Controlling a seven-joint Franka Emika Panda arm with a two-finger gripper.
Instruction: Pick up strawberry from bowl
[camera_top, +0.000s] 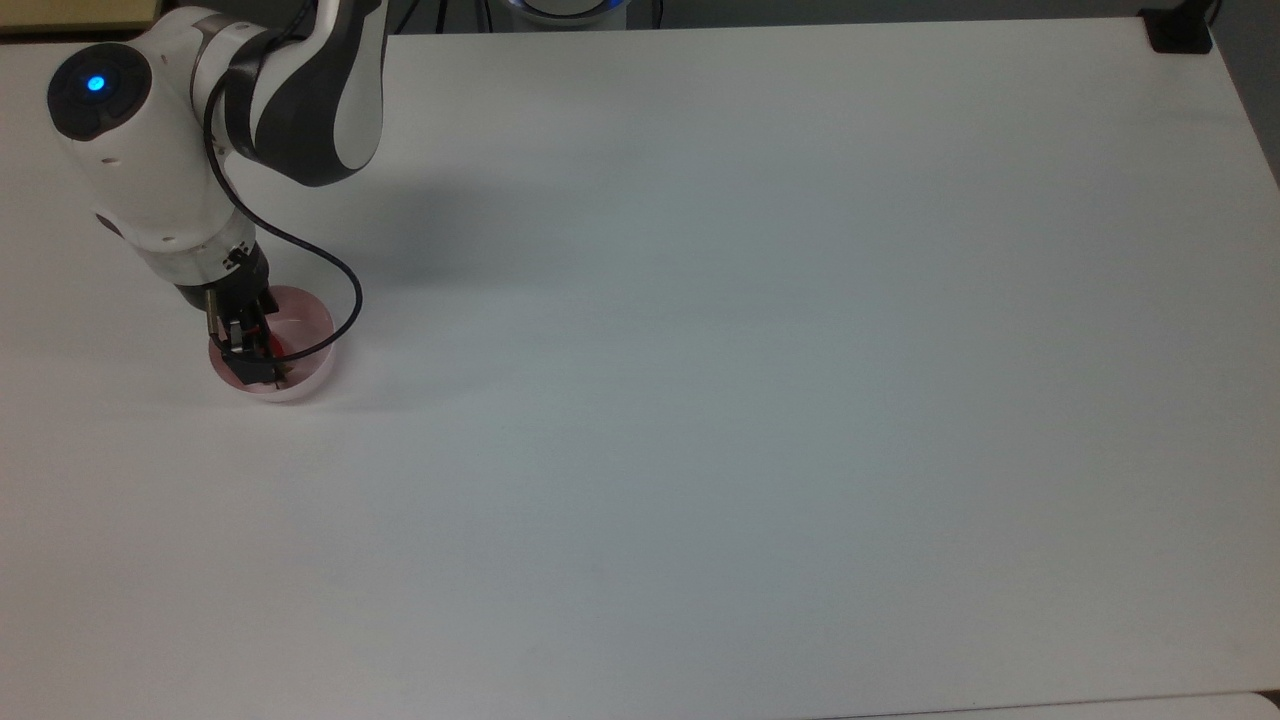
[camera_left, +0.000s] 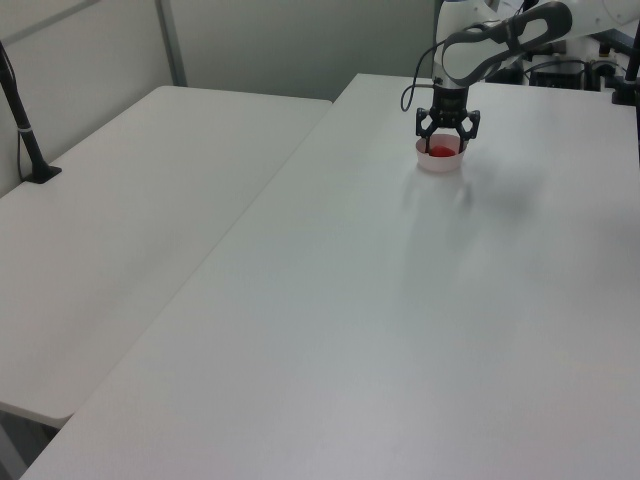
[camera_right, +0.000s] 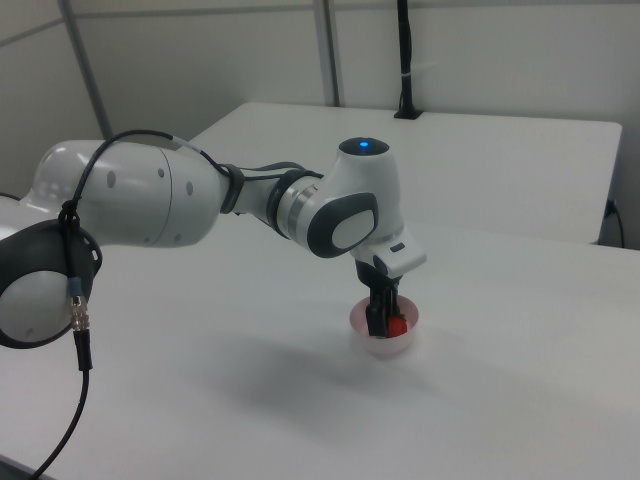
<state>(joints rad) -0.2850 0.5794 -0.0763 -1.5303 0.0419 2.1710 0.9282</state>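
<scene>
Strawberry (camera_right: 397, 326): inside bowl (camera_right: 383, 346), between pincer fingers
Bowl: on tabletop (camera_top: 700, 400), near one edge
Pincer (camera_left: 446, 148): spread, lowered into bowl

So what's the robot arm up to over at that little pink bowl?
The arm has its gripper lowered into the pale pink bowl near one edge of the white table. The fingers are spread, straddling the red strawberry that lies inside. The berry has not been lifted out yet, so the grasp looks about to happen rather than done.
</scene>
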